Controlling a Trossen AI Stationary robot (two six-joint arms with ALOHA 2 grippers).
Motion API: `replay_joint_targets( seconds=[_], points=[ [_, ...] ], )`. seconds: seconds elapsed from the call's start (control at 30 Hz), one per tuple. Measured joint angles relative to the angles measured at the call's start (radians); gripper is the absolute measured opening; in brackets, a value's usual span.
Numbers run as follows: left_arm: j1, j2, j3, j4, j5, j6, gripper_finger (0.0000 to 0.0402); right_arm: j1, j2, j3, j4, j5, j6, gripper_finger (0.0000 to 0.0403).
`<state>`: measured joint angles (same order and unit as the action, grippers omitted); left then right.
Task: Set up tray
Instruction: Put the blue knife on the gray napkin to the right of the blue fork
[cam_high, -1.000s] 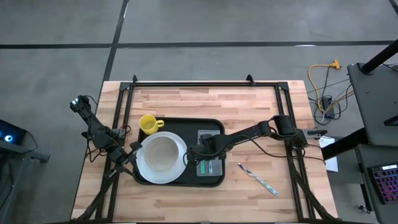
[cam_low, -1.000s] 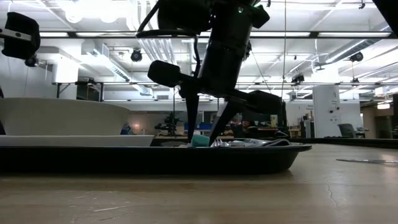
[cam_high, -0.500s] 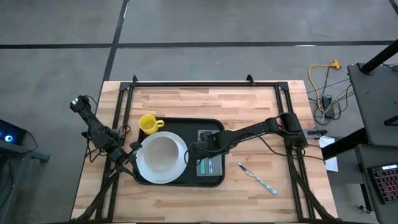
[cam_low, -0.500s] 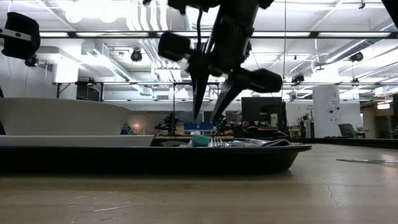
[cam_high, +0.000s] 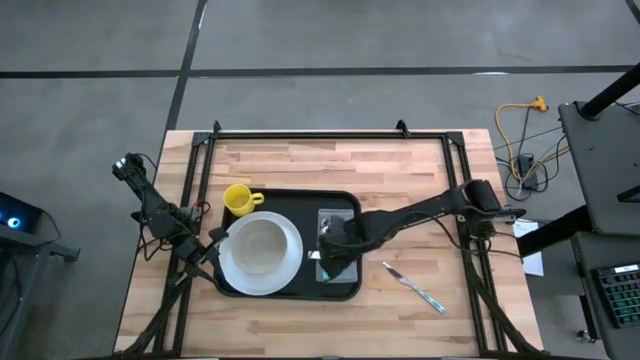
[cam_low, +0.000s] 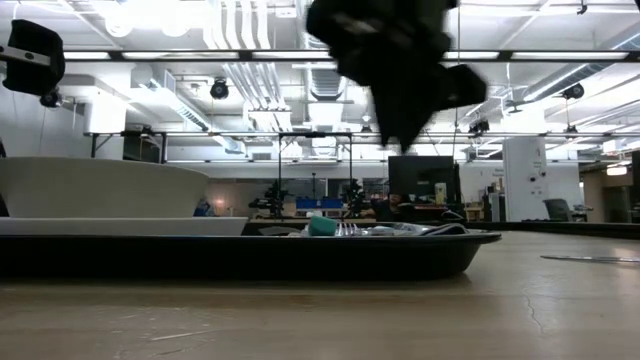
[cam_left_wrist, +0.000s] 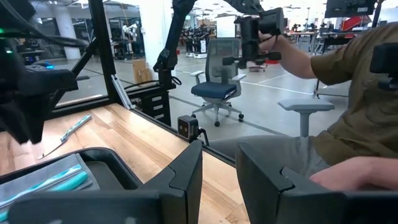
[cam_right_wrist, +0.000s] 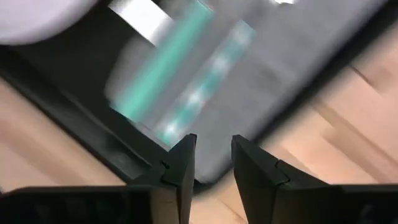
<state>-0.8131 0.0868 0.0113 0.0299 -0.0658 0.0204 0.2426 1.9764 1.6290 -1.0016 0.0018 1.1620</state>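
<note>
Wooden table (cam_high: 300, 160) carries the black tray (cam_high: 345, 205) at centre, holding plate (cam_high: 260, 245), grey napkin and teal-handled cutlery (cam_right_wrist: 161, 68), yellow cup (cam_high: 238, 198) beside, spare utensil (cam_high: 415, 285) outside; right gripper (cam_high: 330, 252) hovers above, fingers slightly parted, empty; left gripper (cam_left_wrist: 217, 168) parted at tray's edge.

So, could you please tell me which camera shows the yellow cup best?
The high view: the yellow cup shows whole by the tray's far left corner. No other view shows it.
</note>
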Motion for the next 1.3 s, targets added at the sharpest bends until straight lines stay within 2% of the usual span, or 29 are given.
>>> replay_joint_targets(
  seconds=[0.17, 0.47, 0.67, 0.83, 0.93, 1.03, 1.13, 1.3],
  points=[
    [0.000, 0.000, 0.000, 0.000, 0.000, 0.000, 0.0079, 0.063, -0.016, -0.012, -0.196, 0.009, 0.083, 0.0089],
    [0.000, 0.000, 0.000, 0.000, 0.000, 0.000, 0.0079, 0.183, -0.058, -0.029, -0.195, 0.053, 0.107, 0.0093],
    [0.000, 0.000, 0.000, 0.000, 0.000, 0.000, 0.0079, 0.255, -0.131, -0.076, -0.190, 0.104, 0.150, 0.0087],
    [0.000, 0.000, 0.000, 0.000, 0.000, 0.000, 0.0079, 0.313, -0.274, -0.263, -0.148, 0.126, 0.232, 0.0080],
    [0.000, 0.000, 0.000, 0.000, 0.000, 0.000, 0.0079, 0.341, -0.385, -0.431, -0.026, 0.123, 0.284, 0.0077],
    [0.000, -0.001, 0.000, 0.000, 0.000, 0.000, 0.0079, 0.358, -0.469, -0.572, 0.160, 0.046, 0.292, 0.0079],
    [0.000, 0.000, 0.000, 0.000, 0.000, 0.000, 0.0079, 0.378, -0.505, -0.660, 0.225, 0.006, 0.300, 0.0082],
    [0.000, -0.001, 0.000, 0.000, 0.000, 0.000, 0.0079, 0.407, -0.502, -0.727, 0.220, -0.061, 0.301, 0.0087]
  ],
)
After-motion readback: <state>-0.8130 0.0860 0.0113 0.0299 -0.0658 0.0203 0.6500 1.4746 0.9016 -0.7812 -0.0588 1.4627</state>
